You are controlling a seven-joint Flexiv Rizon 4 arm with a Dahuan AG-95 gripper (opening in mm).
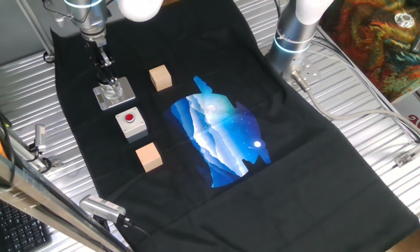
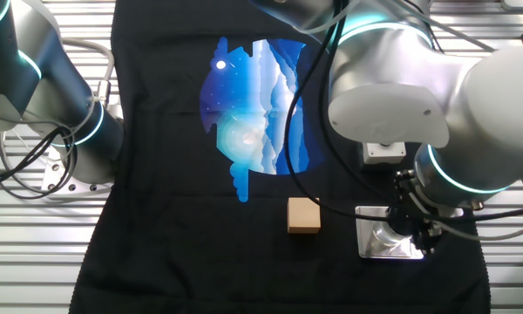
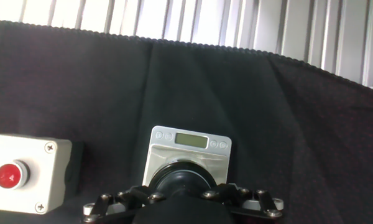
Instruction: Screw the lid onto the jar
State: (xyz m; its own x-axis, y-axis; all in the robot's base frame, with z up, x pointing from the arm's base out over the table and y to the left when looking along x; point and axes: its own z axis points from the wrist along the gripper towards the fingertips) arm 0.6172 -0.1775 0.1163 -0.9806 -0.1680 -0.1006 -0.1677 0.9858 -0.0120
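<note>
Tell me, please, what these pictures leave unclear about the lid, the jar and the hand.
- Jar: its body is covered by the hand in one fixed view, and by the lid in the hand view.
- Lid threads: seating cannot be judged in any view.
- Fingers: cut off by the bottom edge in the hand view.
- Other fixed view: the arm covers the jar top.

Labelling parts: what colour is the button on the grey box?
Red button, clearest in the hand view.
</note>
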